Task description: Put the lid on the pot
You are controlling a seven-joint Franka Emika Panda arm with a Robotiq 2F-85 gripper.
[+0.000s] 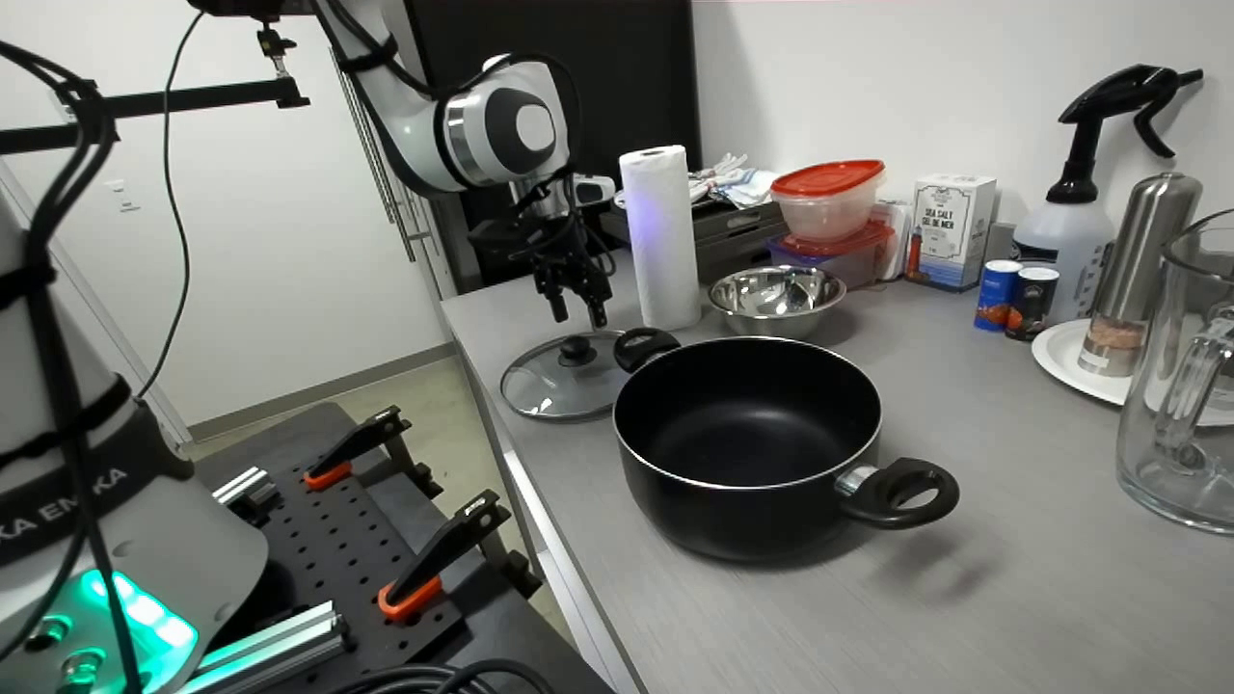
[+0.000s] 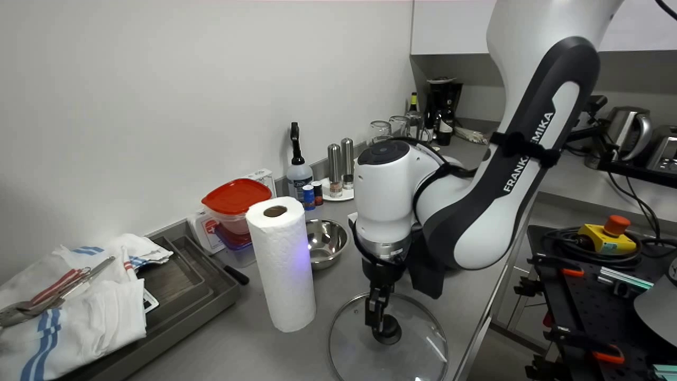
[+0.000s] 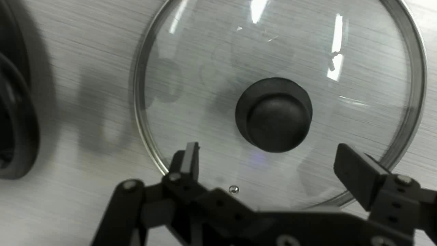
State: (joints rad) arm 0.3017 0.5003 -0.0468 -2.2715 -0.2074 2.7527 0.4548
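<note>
Well left of the pot (image 1: pixel 742 520), in an exterior view, are two clamps (image 1: pixel 445 549), black with orange tips, and one arm (image 1: pixel 511 135), bent down over the table (image 1: pixel 1041 617). Just left of the pot, and apart from it, one lid (image 1: pixel 569 390) lies flat with its one black knob (image 3: pixel 278 123) up. Two fingers (image 3: pixel 358 174) hang above the lid near the knob, spread wide. Behind the pot, slightly left, one paper roll (image 1: pixel 660 241) stands upright; farther behind the pot is a gray tray (image 2: pixel 201 312) bearing cloths (image 2: pixel 106 312), too bunched to count. The one pot stands open-topped, its two handles (image 1: pixel 872 503) on opposite sides, one toward the lid. Directly behind the pot sits one steel bowl (image 1: pixel 771 323), and beyond that at least two stacked tubs (image 1: pixel 827 212) topped in red. Behind the pot to the right come one salt box (image 1: pixel 950 231), two shakers (image 1: pixel 995 294), blue and black, one spray bottle (image 1: pixel 1065 236) and one white plate (image 1: pixel 1060 347); in an exterior view two mills (image 2: pixel 334 164) show standing on that plate. Right of the pot is one glass jug (image 1: pixel 1176 414), partly out of view.

Around the pot the table is gray and finely streaked, with soft shadows. Behind the pot rises a white wall (image 1: pixel 897 87); left of the pot, past the table's edge, are pale floor (image 1: pixel 424 395), white panels (image 1: pixel 270 241) and a black panel (image 1: pixel 646 77).
</note>
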